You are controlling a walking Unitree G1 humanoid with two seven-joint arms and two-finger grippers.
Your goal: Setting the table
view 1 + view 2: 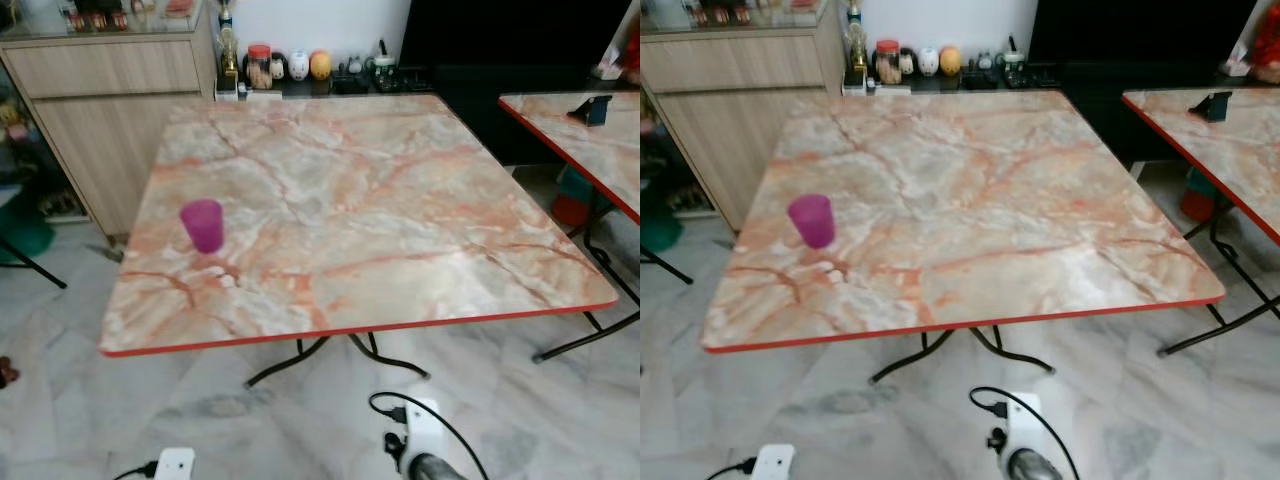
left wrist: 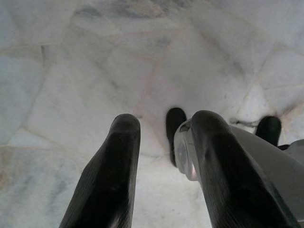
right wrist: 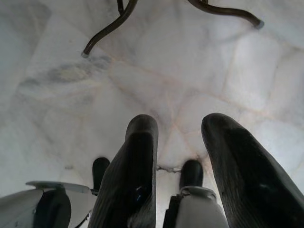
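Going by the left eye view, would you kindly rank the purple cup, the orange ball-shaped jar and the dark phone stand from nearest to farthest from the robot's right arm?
The right arm hangs low at the near floor, right of centre.
1. Purple cup, on the table's near left part.
2. Dark phone stand, on the second table to the far right.
3. Orange ball-shaped jar, on the shelf behind the table.

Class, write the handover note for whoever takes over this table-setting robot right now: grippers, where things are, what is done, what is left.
Left gripper: open, empty, hanging over the pale marble floor.
Right gripper: open, empty, also pointing at the floor, near the table's black metal legs.
Job's things: one purple plastic cup stands upright on the robot's left part of the orange-veined marble-pattern table.
Done: the cup is on the table.
Left: any other tableware; none is visible on the table yet.
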